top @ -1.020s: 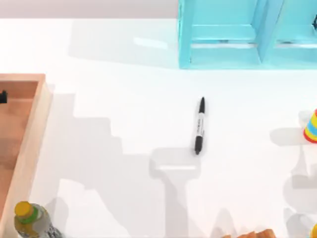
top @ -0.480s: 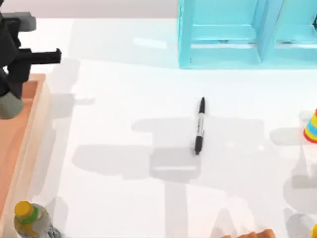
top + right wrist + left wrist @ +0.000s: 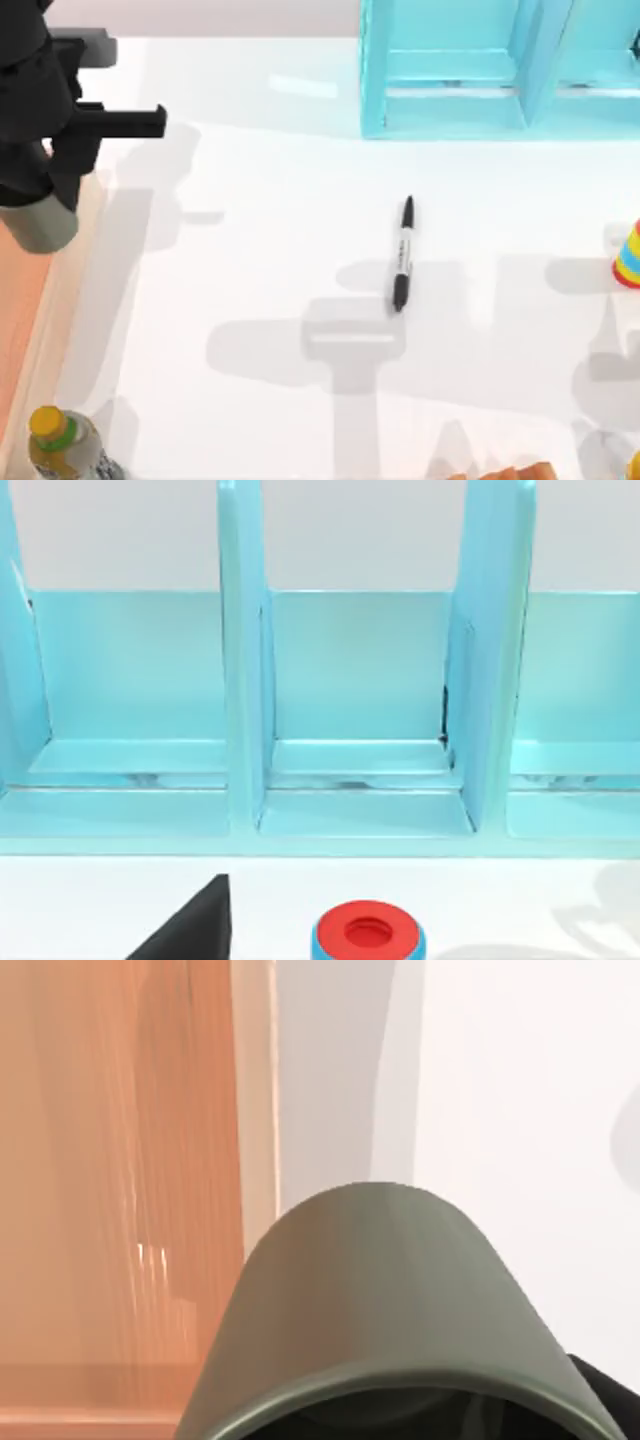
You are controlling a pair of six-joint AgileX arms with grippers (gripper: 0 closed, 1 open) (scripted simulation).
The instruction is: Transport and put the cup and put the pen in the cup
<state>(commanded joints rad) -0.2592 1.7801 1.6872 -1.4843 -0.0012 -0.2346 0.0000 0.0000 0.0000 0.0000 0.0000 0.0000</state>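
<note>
The left arm reaches in at the top view's upper left corner, over the left edge of the desk (image 3: 250, 200). Its left end effector (image 3: 35, 195) is black and points downward, and it is closed on the cup (image 3: 42, 222), which hangs below it. In the left wrist view the cup (image 3: 390, 1300) sits right before the camera, with a black part of the end effector at its rim. In the right wrist view a black finger (image 3: 190, 925) of the right end effector is at the lower edge.
</note>
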